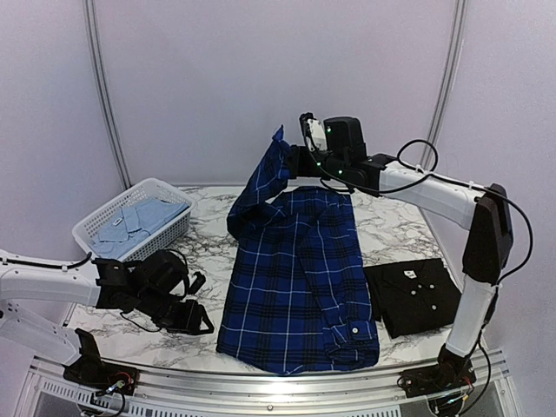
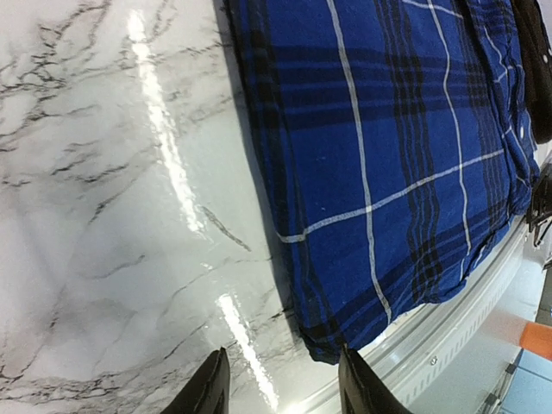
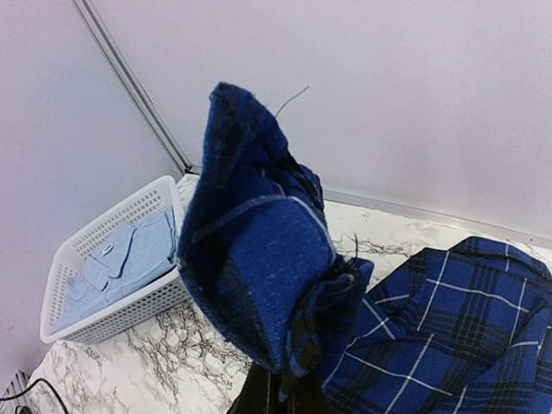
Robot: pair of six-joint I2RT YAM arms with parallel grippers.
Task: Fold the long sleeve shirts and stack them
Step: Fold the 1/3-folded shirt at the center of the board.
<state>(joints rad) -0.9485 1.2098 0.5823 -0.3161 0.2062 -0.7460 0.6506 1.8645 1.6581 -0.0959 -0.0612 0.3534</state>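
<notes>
Currently the right fingers [image 3: 259, 398] clamp the raised sleeve [image 1: 265, 178] of the plaid shirt [image 1: 295, 278]; it could slip free mid-fold. The left fingers [image 2: 210, 390], apart and empty, might rumple its near hem.

The royal-blue plaid cloth button-up shirt [image 1: 300, 278] at the table's centre has broad navy bands crossed by thin white lines. Its lifted sleeve at twelve o'clock shows the same check. At four o'clock from the plaid shirt, the plain black cloth button-up shirt [image 1: 415, 294] has small white buttons. At ten o'clock, the white plastic lattice basket [image 1: 111, 205] holds a pale blue cloth shirt [image 1: 143, 215] with no pattern. The glossy marble-look tabletop [image 1: 395, 230] is white with grey-black veining. The left arm [image 1: 43, 282] and right arm [image 1: 439, 195] are white with black joints. The backdrop is pale lilac-grey.
</notes>
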